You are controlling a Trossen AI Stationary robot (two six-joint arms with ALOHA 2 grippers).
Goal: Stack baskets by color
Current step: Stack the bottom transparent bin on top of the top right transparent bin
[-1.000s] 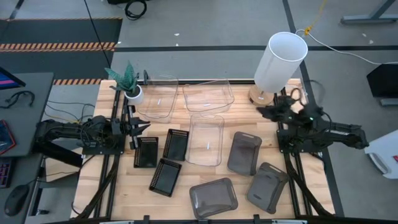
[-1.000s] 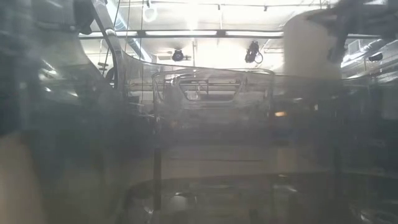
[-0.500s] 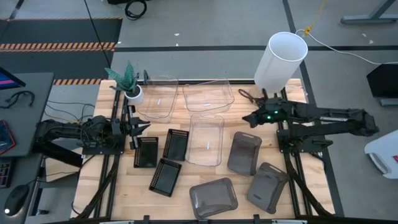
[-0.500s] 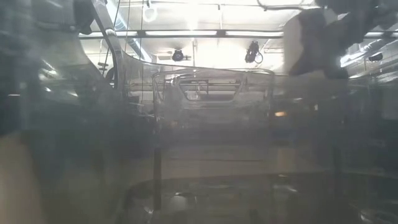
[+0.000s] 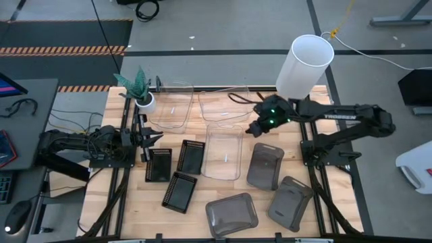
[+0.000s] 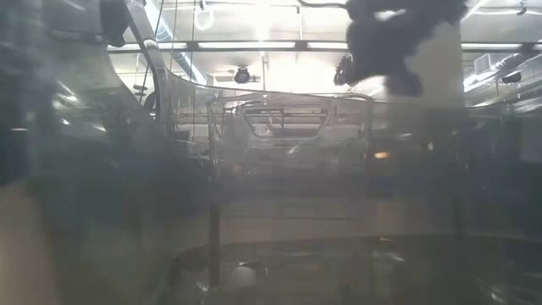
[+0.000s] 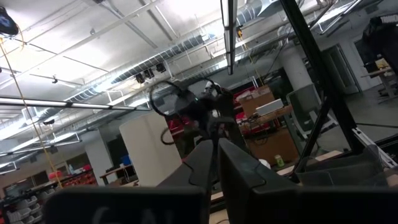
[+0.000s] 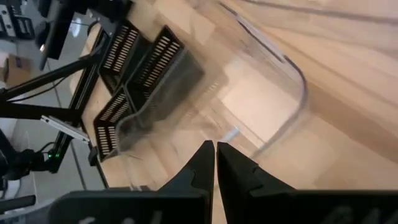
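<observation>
Nearest the front edge, three smoky grey baskets (image 5: 270, 185) are laid at 5 o'clock, and three black perforated baskets (image 5: 177, 172) at 7 o'clock. At centre and toward 12 o'clock, three clear baskets (image 5: 223, 152) are placed. The right gripper (image 5: 255, 128), jaws pressed together, is positioned above the centre clear basket's far right corner. The left gripper (image 5: 152, 138), jaws pressed together, is parked at 9 o'clock.

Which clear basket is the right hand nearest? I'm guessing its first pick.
The clear basket lying lengthwise mid-table; the right hand, fingers shut, hovers at its far right corner. The two other clear ones sit along the far edge.
</observation>
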